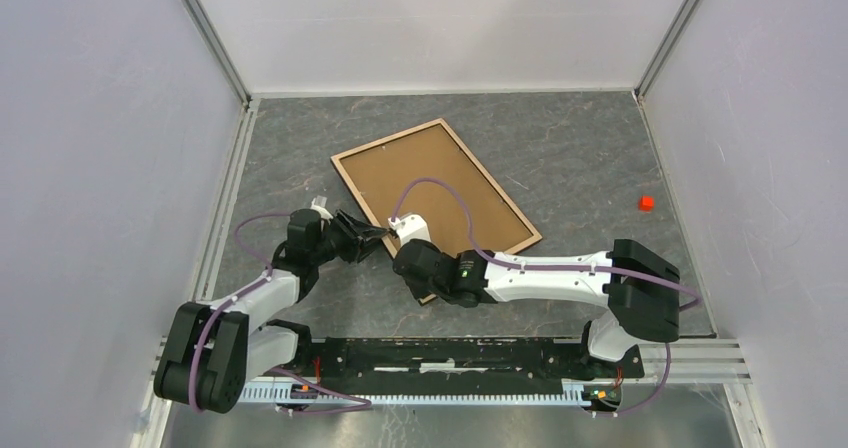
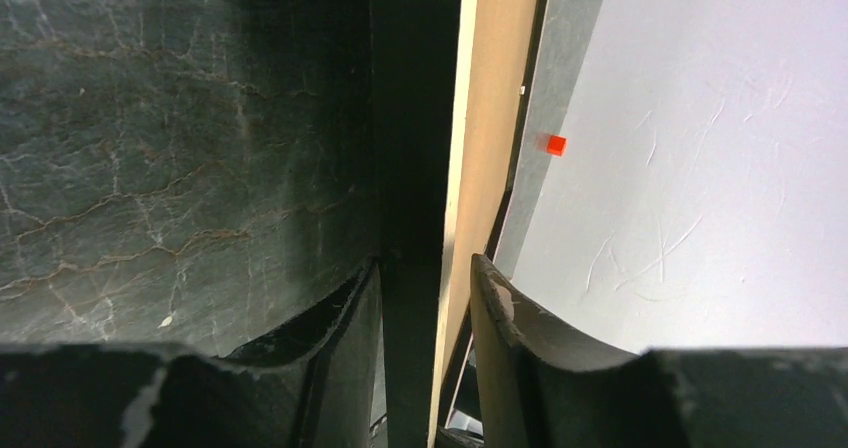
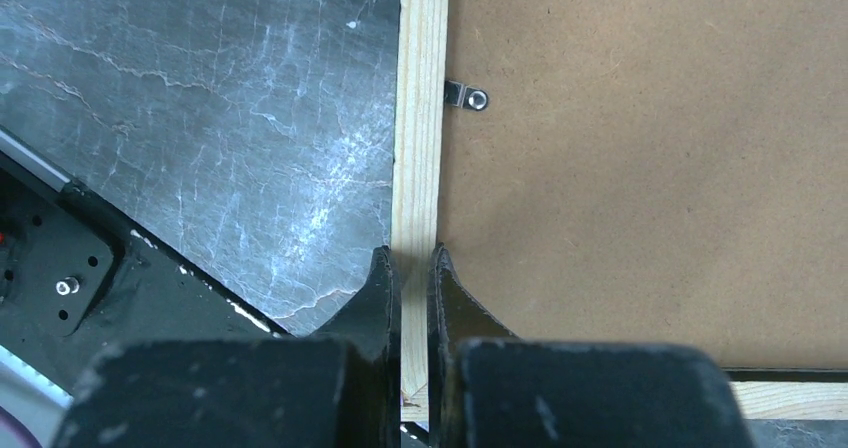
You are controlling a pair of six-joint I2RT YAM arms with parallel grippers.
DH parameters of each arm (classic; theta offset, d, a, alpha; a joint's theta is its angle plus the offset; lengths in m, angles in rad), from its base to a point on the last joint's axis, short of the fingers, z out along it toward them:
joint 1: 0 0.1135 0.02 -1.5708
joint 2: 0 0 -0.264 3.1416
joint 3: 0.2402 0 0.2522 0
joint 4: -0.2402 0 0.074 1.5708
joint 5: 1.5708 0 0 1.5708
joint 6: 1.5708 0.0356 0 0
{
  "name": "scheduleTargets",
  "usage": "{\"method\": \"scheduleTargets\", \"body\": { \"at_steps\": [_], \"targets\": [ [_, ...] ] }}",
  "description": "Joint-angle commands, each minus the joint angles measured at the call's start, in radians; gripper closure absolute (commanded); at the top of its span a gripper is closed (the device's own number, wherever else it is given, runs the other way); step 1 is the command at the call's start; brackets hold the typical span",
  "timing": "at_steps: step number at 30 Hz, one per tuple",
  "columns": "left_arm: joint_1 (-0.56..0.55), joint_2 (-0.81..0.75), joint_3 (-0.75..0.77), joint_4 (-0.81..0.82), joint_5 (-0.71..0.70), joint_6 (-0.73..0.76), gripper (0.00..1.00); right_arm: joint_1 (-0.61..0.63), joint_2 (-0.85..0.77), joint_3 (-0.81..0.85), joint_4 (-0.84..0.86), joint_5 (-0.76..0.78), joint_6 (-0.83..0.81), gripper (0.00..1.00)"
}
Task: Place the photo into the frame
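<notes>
White walls close in a dark marbled table [image 1: 570, 148] on three sides. At its middle the frame [image 1: 388, 139] lies slantwise with its back up, one corner toward the far edge and another toward the near edge, under the right arm. Its light wood rim surrounds a plain brown backing board [image 1: 445, 173], and a small metal clip [image 3: 466, 96] sits on the board just inside the rim.

Both arms meet at the frame's near-left side. The right gripper [image 3: 410, 260] is clamped tight on the wooden rim, one finger on the table side and one over the board. The left gripper [image 2: 425, 273] has the rim's edge between its half-narrowed fingers [image 2: 510, 333]; whether they press it I cannot tell.

The right arm's purple cable [image 1: 452, 194] loops above the board. A small red cube [image 1: 646, 203] sits apart near the table's right edge.
</notes>
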Motion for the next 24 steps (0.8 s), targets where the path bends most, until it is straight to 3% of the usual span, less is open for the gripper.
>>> {"method": "scheduleTargets", "body": {
  "at_steps": [1, 18, 24],
  "targets": [
    [-0.006, -0.040, 0.054, 0.034, -0.013, -0.012, 0.57, 0.004, -0.067, 0.001, 0.117, 0.009, -0.040, 1.00],
    [-0.029, -0.037, 0.107, -0.008, -0.018, -0.031, 0.58, 0.002, -0.088, 0.012, 0.191, 0.001, -0.078, 1.00],
    [-0.037, -0.041, 0.120, -0.049, -0.035, -0.008, 0.53, 0.000, -0.094, 0.023, 0.218, -0.016, -0.087, 1.00]
  ]
}}
